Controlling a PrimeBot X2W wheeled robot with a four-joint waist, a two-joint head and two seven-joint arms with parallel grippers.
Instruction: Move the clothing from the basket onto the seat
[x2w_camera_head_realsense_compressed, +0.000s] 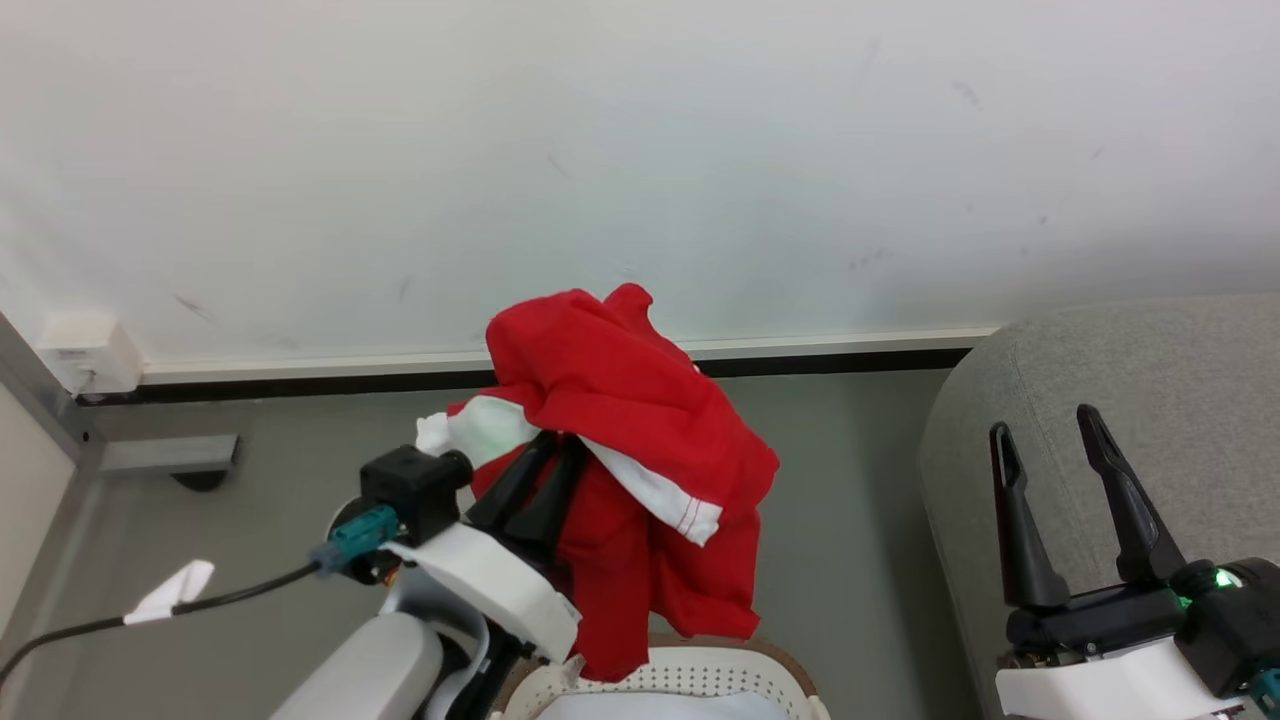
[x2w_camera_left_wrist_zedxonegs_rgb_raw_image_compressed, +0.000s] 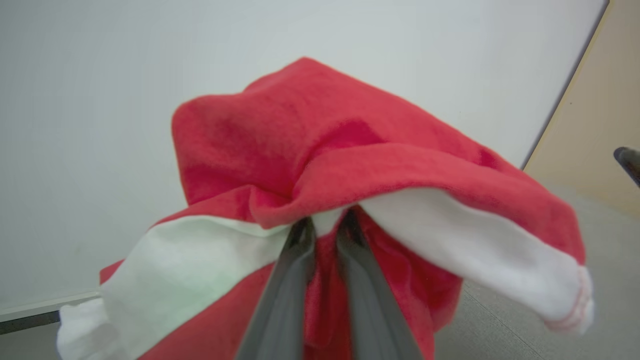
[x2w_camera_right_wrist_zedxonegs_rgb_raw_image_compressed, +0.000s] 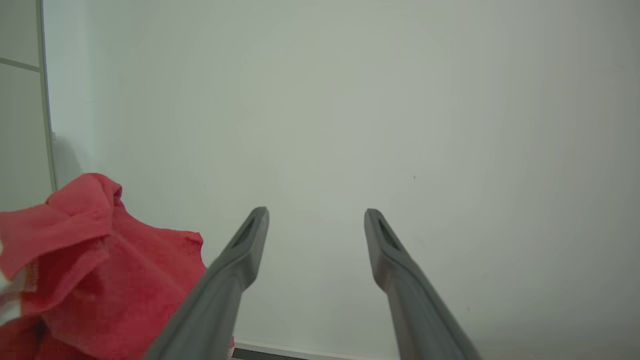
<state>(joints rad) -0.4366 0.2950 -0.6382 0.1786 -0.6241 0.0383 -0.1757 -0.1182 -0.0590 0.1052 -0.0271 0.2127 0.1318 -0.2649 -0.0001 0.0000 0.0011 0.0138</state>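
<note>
The red clothing (x2w_camera_head_realsense_compressed: 620, 420) with white bands hangs in the air above the basket (x2w_camera_head_realsense_compressed: 700, 675), draped over my left gripper (x2w_camera_head_realsense_compressed: 562, 442), which is shut on it. In the left wrist view the two dark fingers pinch the clothing (x2w_camera_left_wrist_zedxonegs_rgb_raw_image_compressed: 350, 160) where red meets white, at my left gripper (x2w_camera_left_wrist_zedxonegs_rgb_raw_image_compressed: 327, 222). The white perforated basket with its tan rim shows at the bottom edge. The grey seat (x2w_camera_head_realsense_compressed: 1150, 400) lies at the right. My right gripper (x2w_camera_head_realsense_compressed: 1045, 420) stands open in front of the seat, holding nothing; in its own view my right gripper (x2w_camera_right_wrist_zedxonegs_rgb_raw_image_compressed: 316, 216) faces the wall, the clothing (x2w_camera_right_wrist_zedxonegs_rgb_raw_image_compressed: 100, 270) at lower left.
A pale white-bluish cloth (x2w_camera_head_realsense_compressed: 650, 708) lies inside the basket. A white wall with a dark skirting strip (x2w_camera_head_realsense_compressed: 850, 355) runs behind, over grey floor (x2w_camera_head_realsense_compressed: 840, 520). A white wall box (x2w_camera_head_realsense_compressed: 88, 352) and a black cable (x2w_camera_head_realsense_compressed: 150, 612) sit at the left.
</note>
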